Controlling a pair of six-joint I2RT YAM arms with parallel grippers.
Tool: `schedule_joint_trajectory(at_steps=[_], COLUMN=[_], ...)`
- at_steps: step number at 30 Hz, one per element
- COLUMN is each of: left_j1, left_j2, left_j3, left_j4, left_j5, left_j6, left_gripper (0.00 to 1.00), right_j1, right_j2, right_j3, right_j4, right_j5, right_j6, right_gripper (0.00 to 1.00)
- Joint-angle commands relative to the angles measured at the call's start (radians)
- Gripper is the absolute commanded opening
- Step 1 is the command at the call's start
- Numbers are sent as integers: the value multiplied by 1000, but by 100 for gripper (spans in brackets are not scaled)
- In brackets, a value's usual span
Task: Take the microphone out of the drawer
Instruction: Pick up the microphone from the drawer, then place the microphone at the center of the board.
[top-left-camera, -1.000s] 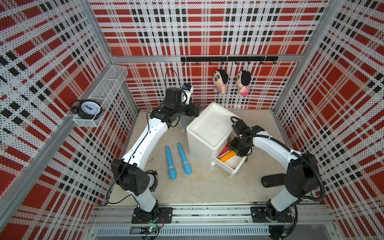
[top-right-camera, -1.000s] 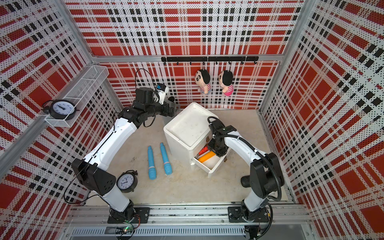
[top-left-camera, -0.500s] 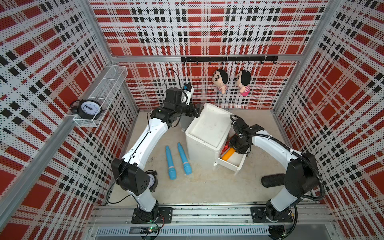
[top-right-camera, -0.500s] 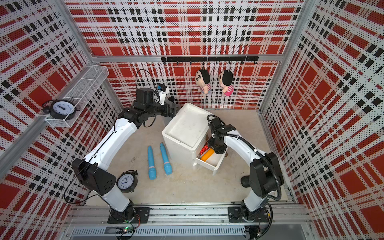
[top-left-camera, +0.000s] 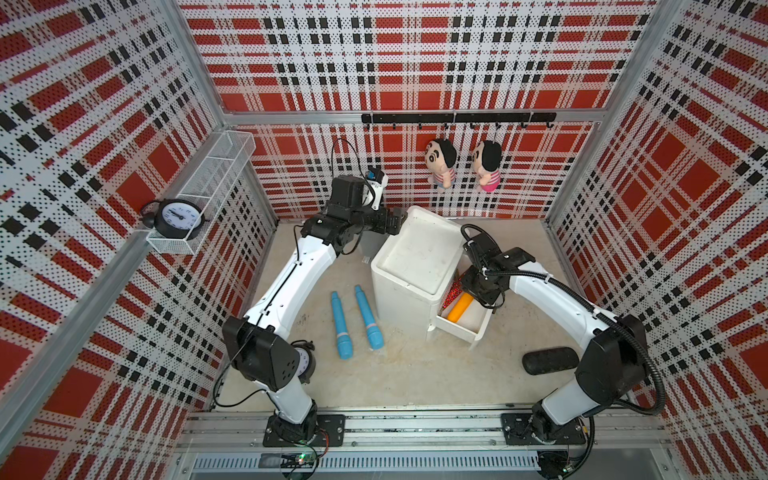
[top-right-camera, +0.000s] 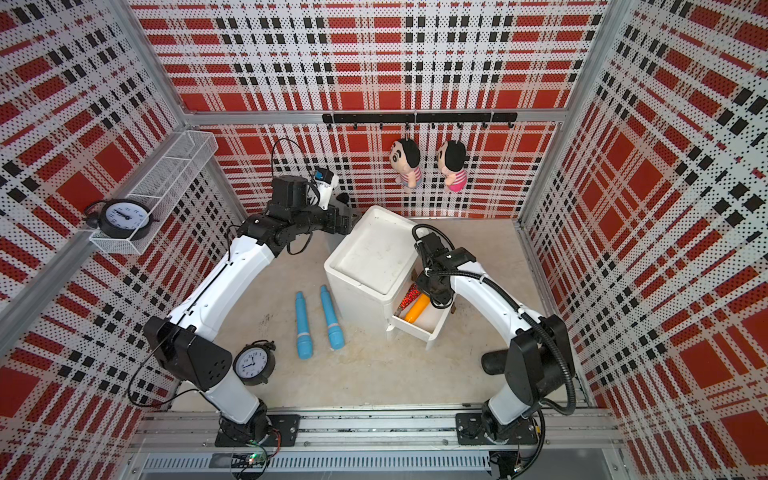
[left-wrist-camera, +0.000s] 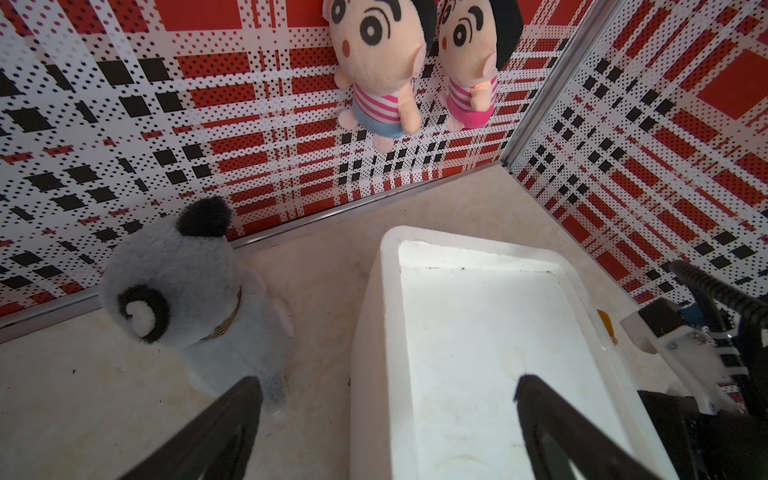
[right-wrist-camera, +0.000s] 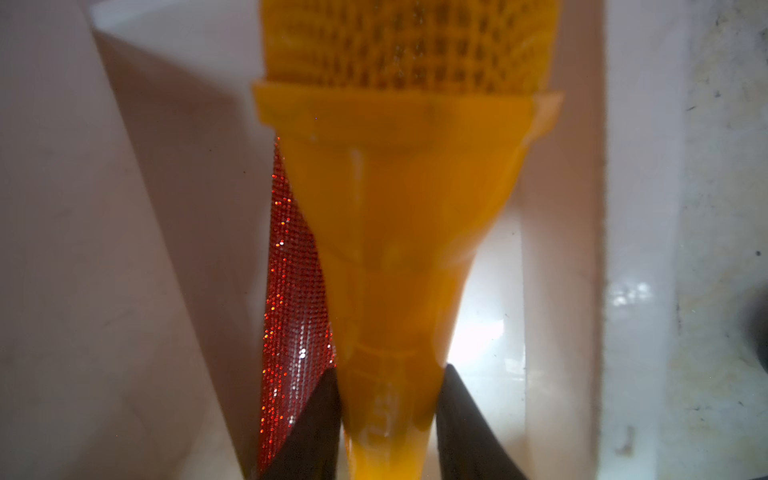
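Overhead view of a two-arm robot in a booth with red plaid walls. A white cabinet (top-left-camera: 415, 257) stands mid-table, and its drawer (top-left-camera: 478, 330) is pulled open towards the right arm. An orange microphone (top-left-camera: 459, 308) lies inside the drawer, with a red glitter microphone (top-left-camera: 452, 291) right beside it.

The right gripper (right-wrist-camera: 388, 415) reaches down into the drawer; in the right wrist view its two dark fingers press against both sides of the orange microphone's narrow handle, grasping it near the thin end; the mesh head points away from the wrist; the microphone appears not yet lifted clear of the drawer.

The left gripper (left-wrist-camera: 386, 379) is spread wide and holds nothing; it hovers at the cabinet's far corner, one finger over the top, the other outside it, near a grey plush toy (left-wrist-camera: 183, 291). Two blue microphones (top-left-camera: 341, 328) lie on the table, well apart from the drawer.

Likely risks:
- The handle tapers and looks smooth, so the heavier head may pivot or slide out of the pinch.
- One finger sits against the red glitter microphone, which could be dragged up too.
- The head could catch the drawer wall or the cabinet's edge.
- Nothing steadies the cabinet, so a snag may shift it.
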Motion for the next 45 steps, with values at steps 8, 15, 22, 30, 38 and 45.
schedule_joint_trajectory(at_steps=[8,15,22,30,38,45], left_j1=[5,4,3,-2,-2,-2], left_j2=[15,17,20,21,24,24], left_j3=[2,0,-3,-4,-4,-4], left_j4=[25,25,25,24,25,25], left_j5=[21,22,23,13,13,12], left_j6=[-9,-9,-9,-5,-4,-5], left_gripper=[98,98,98,98,98,98], right_j1=[27,21,-118,-410,-592,-604], right_j2=[-58,-74,-133,-243,-228,-118], right_j3=[109,199,229,169,28,-51], right_j4=[-34,-101,-140,-134,-104,-52], right_j5=[172,272,211,37,-111,0], right_j6=[-27,-85,-228,-466,-718,-821], right_gripper=[0,0,0,0,0,0])
